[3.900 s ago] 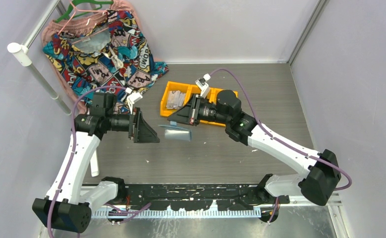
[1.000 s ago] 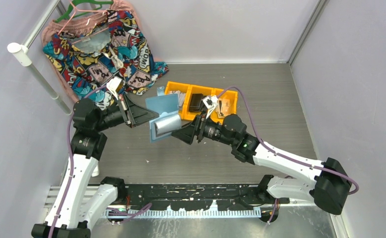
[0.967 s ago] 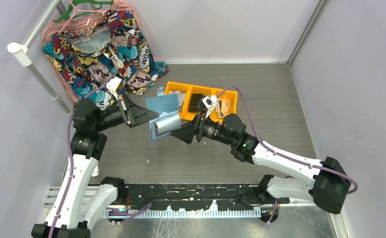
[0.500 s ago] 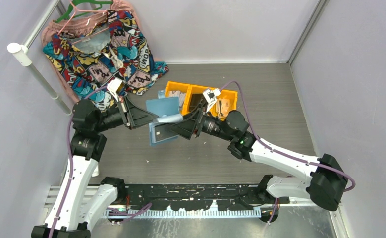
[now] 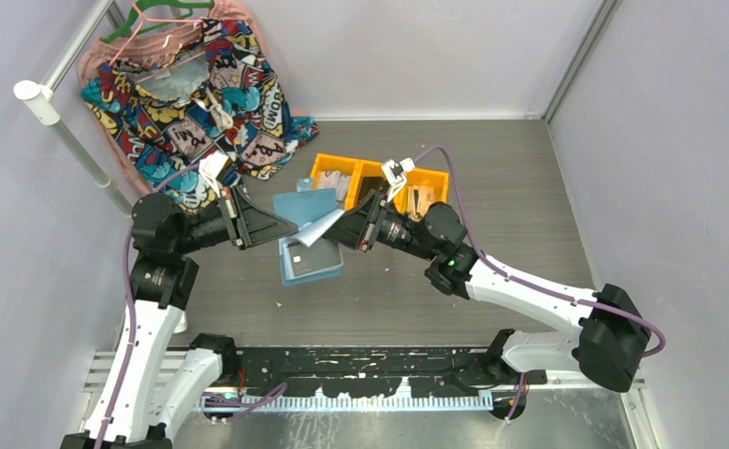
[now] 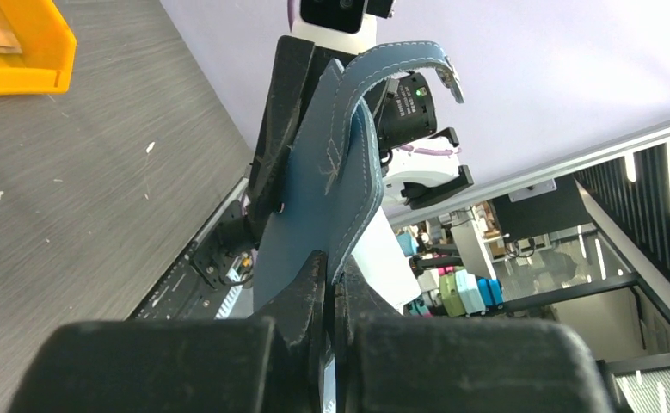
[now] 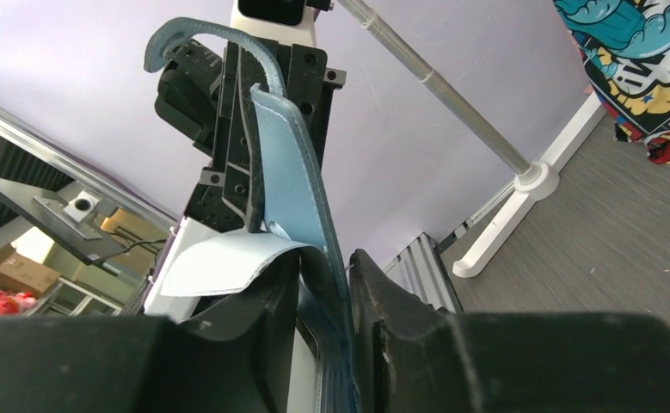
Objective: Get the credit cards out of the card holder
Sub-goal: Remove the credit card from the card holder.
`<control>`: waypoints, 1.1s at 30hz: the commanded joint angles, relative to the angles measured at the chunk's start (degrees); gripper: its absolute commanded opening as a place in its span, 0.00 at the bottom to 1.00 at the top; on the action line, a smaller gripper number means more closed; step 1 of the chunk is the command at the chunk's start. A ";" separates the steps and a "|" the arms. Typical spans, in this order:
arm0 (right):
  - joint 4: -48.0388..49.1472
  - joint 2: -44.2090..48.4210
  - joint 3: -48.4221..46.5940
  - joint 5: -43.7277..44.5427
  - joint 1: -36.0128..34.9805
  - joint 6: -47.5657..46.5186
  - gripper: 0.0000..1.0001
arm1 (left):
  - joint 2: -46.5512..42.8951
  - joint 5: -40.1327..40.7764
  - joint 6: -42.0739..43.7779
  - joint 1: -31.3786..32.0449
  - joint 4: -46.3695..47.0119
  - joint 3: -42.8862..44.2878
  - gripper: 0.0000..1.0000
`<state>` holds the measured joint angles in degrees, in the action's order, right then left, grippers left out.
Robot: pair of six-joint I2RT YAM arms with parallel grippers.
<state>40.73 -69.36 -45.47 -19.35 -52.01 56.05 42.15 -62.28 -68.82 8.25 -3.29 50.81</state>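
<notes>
The blue card holder (image 5: 312, 267) hangs unfolded above the table between my two grippers. My left gripper (image 5: 281, 229) is shut on one edge of it; in the left wrist view the leather (image 6: 322, 172) rises straight out of that gripper (image 6: 331, 271). My right gripper (image 5: 334, 227) comes from the opposite side. In the right wrist view its jaws (image 7: 322, 262) are closing on the lighter blue inner panel (image 7: 292, 172), and a pale flap (image 7: 219, 262) curls over one finger. I can make out a credit card in the lower pocket.
A yellow divided bin (image 5: 334, 166) with small items stands just behind the grippers, partly covered by the right arm. A comic-print garment (image 5: 192, 94) hangs on a hanger at the back left by a white rail (image 5: 61, 131). Pale lavender walls close in on both sides.
My right gripper moved up to the card holder and has its jaws wider open around the inner panel. The holder moved higher and hangs more unfolded. The left gripper kept its hold.
</notes>
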 commanded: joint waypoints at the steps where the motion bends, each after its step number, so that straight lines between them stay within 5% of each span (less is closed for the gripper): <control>1: 5.99 0.25 -3.21 0.38 0.00 4.25 0.30 | -1.53 -3.50 4.82 0.12 -2.19 -0.28 0.00; 8: 6.69 -0.76 -3.59 -1.17 -0.02 7.11 0.31 | -1.99 -0.37 13.55 0.10 -10.87 0.20 0.05; 10: 8.10 -1.55 -3.21 -1.58 -0.02 8.39 0.24 | -2.04 1.30 15.85 0.10 -13.15 0.82 0.09; 12: 9.43 -2.25 -2.84 -1.74 0.00 9.68 0.07 | -2.17 2.57 17.76 0.12 -15.12 1.59 0.37; 13: 9.28 -2.48 -2.79 -1.77 -0.02 10.02 0.01 | -2.21 2.68 18.48 0.10 -15.74 2.05 0.60; 14: 8.80 -2.42 -2.68 -1.63 -0.02 10.21 0.01 | -2.39 2.80 19.51 0.10 -16.43 2.48 0.70; 19: 3.58 -0.34 -2.57 -0.23 0.07 8.89 0.01 | -4.19 0.07 22.80 0.03 -16.92 3.27 0.91; 26: -4.20 0.84 -5.22 -2.05 -0.07 6.74 0.01 | -8.74 -4.29 21.73 0.01 -9.03 0.48 0.90; 33: -2.95 -1.73 -6.69 -4.80 -3.04 4.87 0.01 | -5.40 3.89 31.18 0.01 -19.76 1.76 0.43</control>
<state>35.46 -70.54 -48.75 -22.50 -53.49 62.87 34.33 -62.08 -42.98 8.14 -19.31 51.22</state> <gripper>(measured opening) 0.075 0.532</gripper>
